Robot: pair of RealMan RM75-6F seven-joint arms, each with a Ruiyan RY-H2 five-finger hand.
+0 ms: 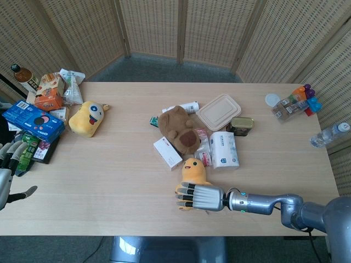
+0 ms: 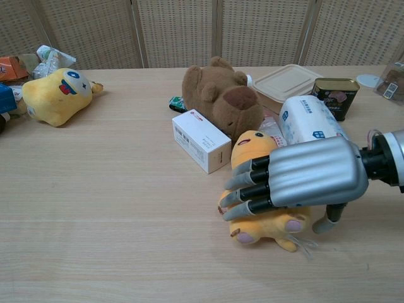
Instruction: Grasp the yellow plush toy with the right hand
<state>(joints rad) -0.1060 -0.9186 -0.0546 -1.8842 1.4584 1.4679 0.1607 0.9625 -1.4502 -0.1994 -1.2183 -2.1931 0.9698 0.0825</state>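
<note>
Right hand (image 2: 297,178) (fingers extended) lies over yellow plush toy (image 2: 254,150).

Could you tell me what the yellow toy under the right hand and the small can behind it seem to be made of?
The yellow plush toy looks like soft, matte pile fabric with fuzzy edges, probably stuffed. The can seems to be metal, with a shiny gold rim and a printed label. The right hand covers the toy's belly.
</note>
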